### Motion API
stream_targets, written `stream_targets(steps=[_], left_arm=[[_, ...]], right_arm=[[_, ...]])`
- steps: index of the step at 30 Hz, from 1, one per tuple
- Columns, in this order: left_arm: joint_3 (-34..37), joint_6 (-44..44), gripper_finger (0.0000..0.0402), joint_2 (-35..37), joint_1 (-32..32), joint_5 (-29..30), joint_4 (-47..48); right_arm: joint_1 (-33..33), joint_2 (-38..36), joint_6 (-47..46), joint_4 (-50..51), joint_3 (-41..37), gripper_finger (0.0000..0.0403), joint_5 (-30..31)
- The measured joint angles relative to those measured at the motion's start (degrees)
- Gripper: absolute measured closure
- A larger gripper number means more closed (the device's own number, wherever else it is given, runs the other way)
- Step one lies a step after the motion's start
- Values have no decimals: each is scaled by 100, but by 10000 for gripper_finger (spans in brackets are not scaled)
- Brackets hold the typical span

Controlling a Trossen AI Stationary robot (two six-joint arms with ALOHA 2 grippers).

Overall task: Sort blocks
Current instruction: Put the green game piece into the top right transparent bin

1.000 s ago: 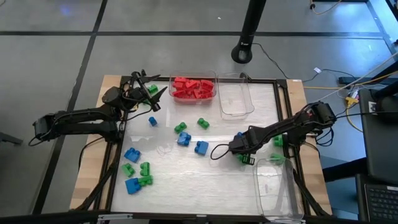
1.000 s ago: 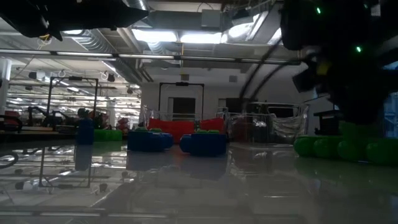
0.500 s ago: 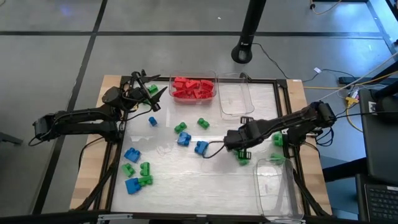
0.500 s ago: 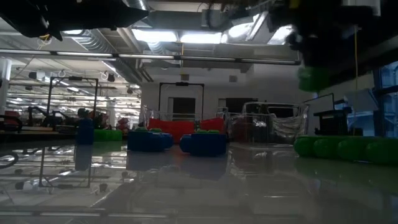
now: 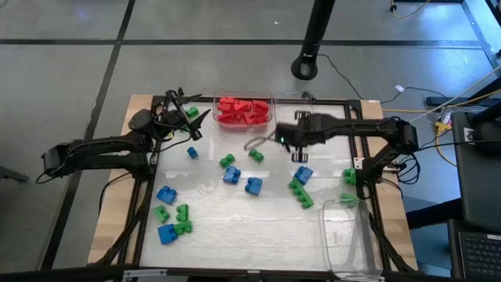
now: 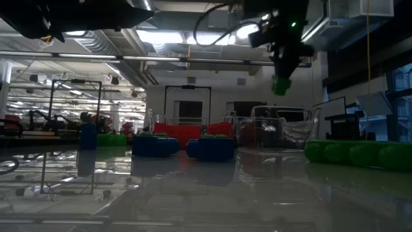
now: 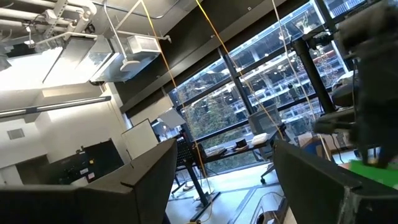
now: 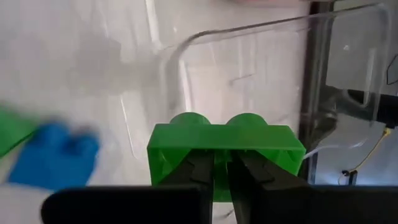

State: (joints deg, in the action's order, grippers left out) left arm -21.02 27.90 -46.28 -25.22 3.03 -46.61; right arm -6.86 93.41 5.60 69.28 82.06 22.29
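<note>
Above the far middle of the tabletop (image 5: pixel 235 227) your right arm reaches out long and nearly level across toward the left, its claw (image 5: pixel 296 149) lifted off the surface and clenched on a green block (image 8: pixel 225 154). Your right wrist view shows both dark fingertips (image 8: pixel 249 169) pinching that block from below, its two studs pointing away, with the rim of an empty clear bin (image 5: pixel 297 121) just beyond it. From table height you see the block hanging high under the claw, well clear of the surface.

Your left arm lies folded along the left edge, its claw (image 5: pixel 190 119) raised near the far left corner and tilted upward, its fingers parted with nothing between them.

Beside the empty bin, a second bin (image 5: pixel 243 112) holds the red blocks (image 5: pixel 243 110). Loose blue and green blocks (image 5: pixel 172 213) are scattered over the middle and near left of the tabletop, and a third clear bin (image 5: pixel 348 239) sits at the near right.
</note>
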Motion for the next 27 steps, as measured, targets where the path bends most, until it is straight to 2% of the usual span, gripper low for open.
stream_targets(steps=[7, 11, 14, 20, 23, 27], left_arm=[[0, 76, 149, 0, 0, 1, 4], [0, 76, 149, 2, 0, 0, 9], [0, 74, 149, 0, -2, 1, 8], [0, 103, 149, 1, -2, 0, 9], [0, 103, 149, 1, -2, 0, 9], [0, 104, 149, 0, -2, 0, 9]], right_arm=[[-825, 40, 366, -780, -9, 363, 111], [-1032, 121, 379, -983, -11, 345, -149], [-1081, 193, 379, -912, -13, 305, -245], [-1081, 212, 404, -913, -14, 188, -178], [-1081, 212, 410, -746, 5, 145, -552], [-876, 208, 262, -620, 52, 116, -1080]])
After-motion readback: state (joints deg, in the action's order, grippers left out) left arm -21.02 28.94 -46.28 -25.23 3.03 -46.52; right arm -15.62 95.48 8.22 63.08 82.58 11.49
